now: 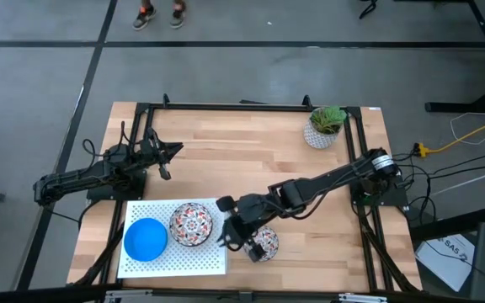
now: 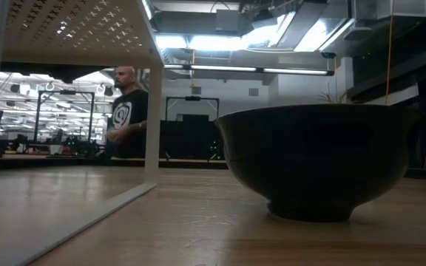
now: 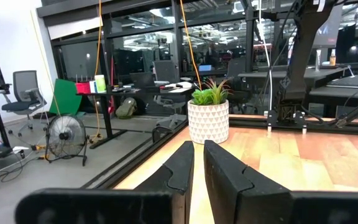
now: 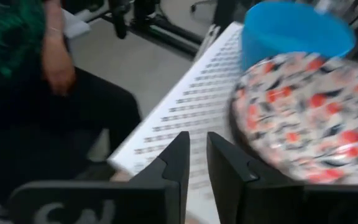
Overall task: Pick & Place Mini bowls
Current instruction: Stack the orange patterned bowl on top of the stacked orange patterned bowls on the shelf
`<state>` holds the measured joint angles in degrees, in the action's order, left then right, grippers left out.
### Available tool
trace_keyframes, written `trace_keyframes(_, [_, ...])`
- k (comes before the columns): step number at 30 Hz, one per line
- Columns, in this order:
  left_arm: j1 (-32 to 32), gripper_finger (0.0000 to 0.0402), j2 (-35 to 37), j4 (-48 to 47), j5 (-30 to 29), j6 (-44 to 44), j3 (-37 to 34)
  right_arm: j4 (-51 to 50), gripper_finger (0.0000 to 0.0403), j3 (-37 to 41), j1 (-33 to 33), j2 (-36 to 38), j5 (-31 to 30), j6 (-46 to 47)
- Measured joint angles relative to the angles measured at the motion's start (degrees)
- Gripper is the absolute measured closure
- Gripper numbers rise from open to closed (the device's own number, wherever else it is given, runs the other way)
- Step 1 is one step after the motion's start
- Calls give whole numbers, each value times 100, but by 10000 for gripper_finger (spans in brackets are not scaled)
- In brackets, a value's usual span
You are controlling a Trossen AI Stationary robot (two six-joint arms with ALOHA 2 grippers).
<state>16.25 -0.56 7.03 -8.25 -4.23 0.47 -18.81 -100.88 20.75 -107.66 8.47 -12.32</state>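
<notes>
In the high view a white perforated tray [image 1: 175, 257] lies near the table's near edge. It carries a blue mini bowl [image 1: 146, 239] and a red-patterned mini bowl [image 1: 192, 225]. Another patterned mini bowl [image 1: 265, 244] stands on the wood just right of the tray. My right gripper [image 1: 227, 236] hovers at the tray's right edge between the two patterned bowls; its fingers [image 4: 197, 155] are slightly open and empty over the tray [image 4: 185, 112]. The right wrist view shows the patterned bowl [image 4: 309, 118] and blue bowl [image 4: 297, 31] beyond. My left gripper [image 1: 178, 149], shut [image 3: 197, 163], waits at the left.
A white pot with a green plant [image 1: 323, 126] stands at the far right corner, also visible as the pot [image 3: 208, 119] ahead of my left gripper. A dark bowl [image 2: 316, 162] fills the low view. A person [image 4: 48, 74] sits by the near edge; another person [image 2: 129, 111] is farther off.
</notes>
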Motion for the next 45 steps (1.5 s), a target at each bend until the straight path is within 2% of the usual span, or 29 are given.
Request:
trace_keyframes(16, [-2,370,-2,0,0,2,0,-670,345,-4,532,-100,-35,2885])
trace_keyframes(23, [0,370,0,-7,0,1,1,-1255,300,-4,601,-381,-347,4007])
trace_keyframes(32, [-2,370,0,0,0,0,2,-1639,234,-4,602,-764,-324,4249])
trace_keyframes(36, [-2,370,-1,0,0,1,1,-1988,229,-2,602,-791,-347,4666])
trace_keyframes(40, [-2,370,0,0,0,0,2,-2376,228,-2,626,-791,-710,5078])
trace_keyframes(45, [0,370,0,0,0,0,0,-2619,228,-2,738,-820,-880,5427])
